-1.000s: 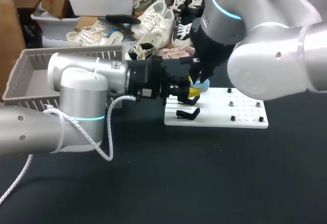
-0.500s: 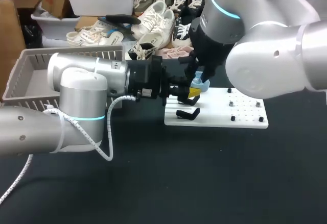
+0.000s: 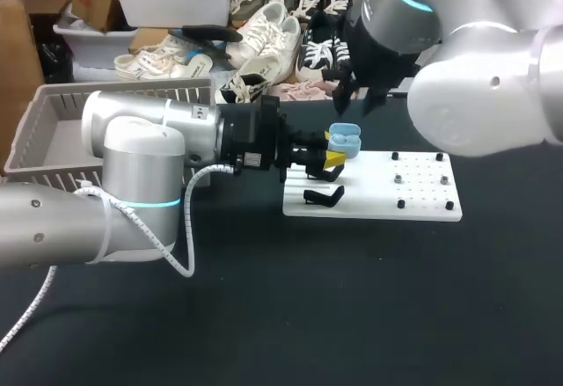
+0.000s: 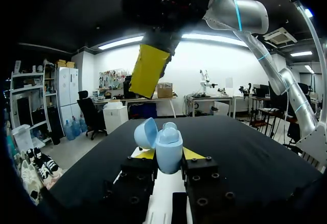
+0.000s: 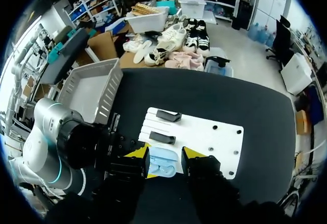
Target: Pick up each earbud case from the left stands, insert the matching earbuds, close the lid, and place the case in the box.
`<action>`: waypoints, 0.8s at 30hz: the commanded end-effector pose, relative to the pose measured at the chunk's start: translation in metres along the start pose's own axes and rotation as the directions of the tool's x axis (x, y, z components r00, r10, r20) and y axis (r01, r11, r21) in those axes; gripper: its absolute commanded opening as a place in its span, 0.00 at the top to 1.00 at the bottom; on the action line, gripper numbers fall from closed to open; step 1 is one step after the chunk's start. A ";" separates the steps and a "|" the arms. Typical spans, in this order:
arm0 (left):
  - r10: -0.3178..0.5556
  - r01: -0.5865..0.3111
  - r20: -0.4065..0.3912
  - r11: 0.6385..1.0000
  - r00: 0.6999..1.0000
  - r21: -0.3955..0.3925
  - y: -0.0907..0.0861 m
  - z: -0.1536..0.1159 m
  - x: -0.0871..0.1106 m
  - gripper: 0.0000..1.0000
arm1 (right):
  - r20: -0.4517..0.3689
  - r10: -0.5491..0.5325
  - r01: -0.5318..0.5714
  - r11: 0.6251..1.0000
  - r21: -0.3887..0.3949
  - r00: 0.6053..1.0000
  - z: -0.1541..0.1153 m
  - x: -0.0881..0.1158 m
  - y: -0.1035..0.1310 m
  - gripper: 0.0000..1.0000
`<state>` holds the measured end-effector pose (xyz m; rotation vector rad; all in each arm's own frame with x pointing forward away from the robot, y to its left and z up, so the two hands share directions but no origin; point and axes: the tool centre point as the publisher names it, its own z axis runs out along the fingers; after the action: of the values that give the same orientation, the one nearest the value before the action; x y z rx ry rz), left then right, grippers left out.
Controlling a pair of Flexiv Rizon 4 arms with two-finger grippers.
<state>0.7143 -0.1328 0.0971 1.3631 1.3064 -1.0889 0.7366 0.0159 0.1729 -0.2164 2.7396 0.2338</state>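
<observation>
So, left gripper (image 4: 168, 154): we gripped the case (image 4: 168, 147), lid open, over the board's (image 3: 413, 194) edge.
Right gripper (image 5: 164, 158): we had it above the case, fingers part open, not touching it.

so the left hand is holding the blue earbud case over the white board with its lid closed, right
Not quite: the lid is open, not closed. The left wrist view shows the left hand holding the blue earbud case with its lid swung back, over the white board.
</observation>
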 end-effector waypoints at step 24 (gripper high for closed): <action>0.001 -0.001 0.001 1.000 1.000 -0.003 -0.001 0.000 0.000 1.00 | -0.070 0.070 -0.068 0.997 0.027 0.995 0.039 0.004 -0.011 0.65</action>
<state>0.7143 -0.1328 0.0971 1.3631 1.3064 -1.0889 0.7577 0.0151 0.1338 -0.1332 2.8347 0.2123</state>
